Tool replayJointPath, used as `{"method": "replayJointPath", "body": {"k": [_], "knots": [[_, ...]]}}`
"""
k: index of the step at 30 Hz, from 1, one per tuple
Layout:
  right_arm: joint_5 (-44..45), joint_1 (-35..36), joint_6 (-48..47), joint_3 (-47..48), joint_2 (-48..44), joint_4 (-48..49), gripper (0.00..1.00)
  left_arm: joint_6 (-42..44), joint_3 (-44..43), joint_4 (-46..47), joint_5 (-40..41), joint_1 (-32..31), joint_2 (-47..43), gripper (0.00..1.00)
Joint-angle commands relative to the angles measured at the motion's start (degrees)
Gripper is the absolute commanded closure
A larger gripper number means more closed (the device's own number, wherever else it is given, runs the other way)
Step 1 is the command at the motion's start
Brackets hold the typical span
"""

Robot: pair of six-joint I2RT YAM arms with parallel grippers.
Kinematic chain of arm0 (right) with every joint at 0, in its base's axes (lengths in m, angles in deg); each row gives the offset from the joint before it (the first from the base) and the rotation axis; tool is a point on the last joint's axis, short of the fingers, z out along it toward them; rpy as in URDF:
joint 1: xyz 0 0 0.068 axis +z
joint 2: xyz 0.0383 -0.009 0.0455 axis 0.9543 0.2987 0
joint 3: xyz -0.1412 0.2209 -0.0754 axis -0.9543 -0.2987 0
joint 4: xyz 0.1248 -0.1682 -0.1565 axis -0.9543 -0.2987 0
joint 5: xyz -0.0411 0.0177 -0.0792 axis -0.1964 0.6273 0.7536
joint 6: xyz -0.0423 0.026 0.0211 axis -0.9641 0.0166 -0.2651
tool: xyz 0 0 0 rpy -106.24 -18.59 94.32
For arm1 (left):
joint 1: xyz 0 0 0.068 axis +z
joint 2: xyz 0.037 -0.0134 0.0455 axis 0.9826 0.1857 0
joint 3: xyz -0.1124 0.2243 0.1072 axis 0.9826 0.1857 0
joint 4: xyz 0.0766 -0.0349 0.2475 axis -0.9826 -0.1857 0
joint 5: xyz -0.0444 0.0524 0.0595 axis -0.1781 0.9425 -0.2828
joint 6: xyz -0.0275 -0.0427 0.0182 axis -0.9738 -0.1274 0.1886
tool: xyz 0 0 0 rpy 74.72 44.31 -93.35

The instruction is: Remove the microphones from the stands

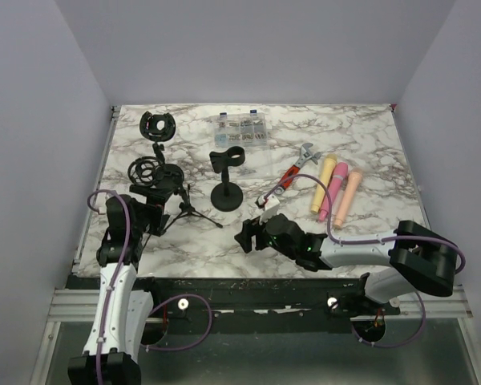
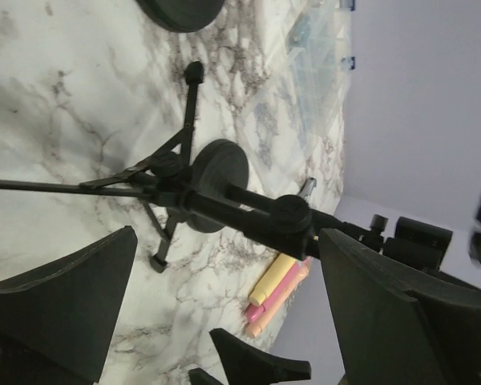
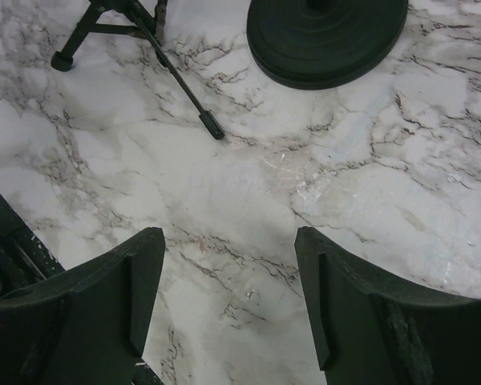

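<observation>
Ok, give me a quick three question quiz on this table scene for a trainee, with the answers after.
1. True or false: the right hand is shut on something.
2. How many coloured sticks lie side by side near the red-handled wrench? A two, B three, C five.
3. Fill in: the hand closest to the tripod stand belongs to the ____ arm.
Key: 1 false, it is open over bare table. 2 B. 3 left; the left hand is open right at it.
</observation>
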Motion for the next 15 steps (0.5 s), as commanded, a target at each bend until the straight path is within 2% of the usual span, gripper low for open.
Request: {"method": "replayJointPath", "body": {"k": [1,4,8,11,15], "knots": [[-1.2,0.9,0.5,2.4,0.8,-0.5,0.26,2.2,1.5,-10.3,-1.2,1.5,-4.1,0.01],[-1.1,0.9,0.4,2.7,1.0,-0.5,0.26,2.1,0.1,-17.8,2.1,1.7,-5.3,0.01],[-1.2,1.0,0.2,3.4,1.4,-1.1,0.26,5.3,-4.1,-28.6,5.8,1.7,-1.3,0.02],[-0.9,1.0,0.2,3.7,1.0,-1.9,0.26,9.2,-5.1,-29.7,6.3,1.8,-2.0,0.01],[1.7,1.0,-0.4,3.8,-1.4,-5.1,0.26,16.1,-6.1,-25.7,7.4,1.7,-9.3,0.02]]}}
